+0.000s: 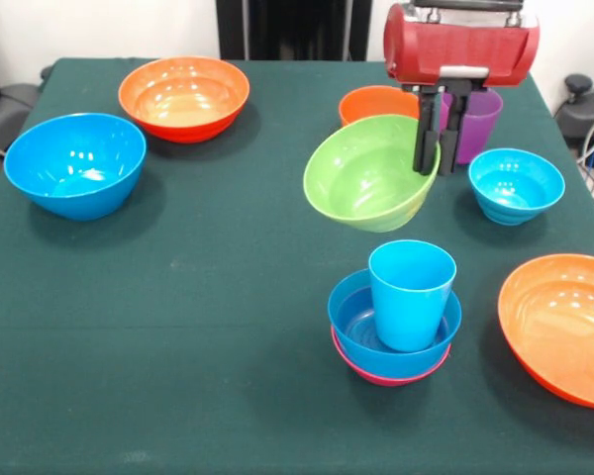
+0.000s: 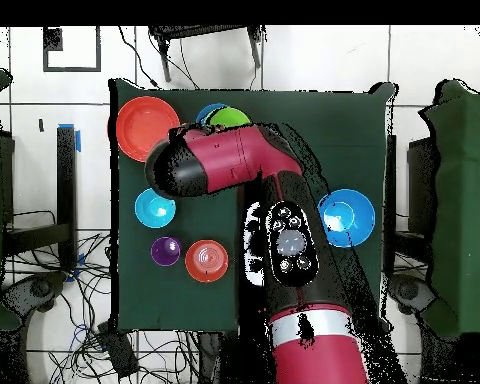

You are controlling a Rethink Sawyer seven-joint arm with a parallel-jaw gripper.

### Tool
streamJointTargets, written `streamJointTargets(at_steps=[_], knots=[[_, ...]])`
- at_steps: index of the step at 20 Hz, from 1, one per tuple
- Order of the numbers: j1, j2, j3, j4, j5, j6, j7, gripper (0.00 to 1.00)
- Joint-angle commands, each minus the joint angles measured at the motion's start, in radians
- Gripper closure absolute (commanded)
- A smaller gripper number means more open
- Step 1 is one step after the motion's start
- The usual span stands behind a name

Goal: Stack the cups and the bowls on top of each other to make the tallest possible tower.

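My gripper [image 1: 434,148] is shut on the right rim of the green bowl [image 1: 366,176], one finger inside and one outside. The bowl hangs tilted, with its opening turned toward the camera. In front of it stands the tower: a pink bowl [image 1: 381,373] at the base, a blue bowl [image 1: 354,319] nested in it, and a light blue cup [image 1: 411,294] upright inside. The purple cup [image 1: 478,124] stands just behind the gripper. In the overhead view the arm [image 2: 224,162] hides the gripper, and only part of the green bowl [image 2: 229,117] shows.
A small orange bowl [image 1: 371,101] sits behind the green bowl. A cyan bowl [image 1: 515,184] sits to its right, and a large orange bowl [image 1: 562,327] lies at the right edge. At the far left are an orange bowl [image 1: 183,96] and a big blue bowl [image 1: 76,163].
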Motion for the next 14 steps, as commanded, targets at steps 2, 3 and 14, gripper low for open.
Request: streamJointTargets(at_steps=[2, 3, 14], knots=[[0.031, 0.072, -0.027, -0.034, 0.012, 0.087, 0.078, 1.00], [0.033, 0.075, -0.029, -0.034, 0.012, 0.082, 0.080, 1.00], [0.042, 0.086, -0.037, -0.040, 0.018, 0.072, 0.082, 1.00]])
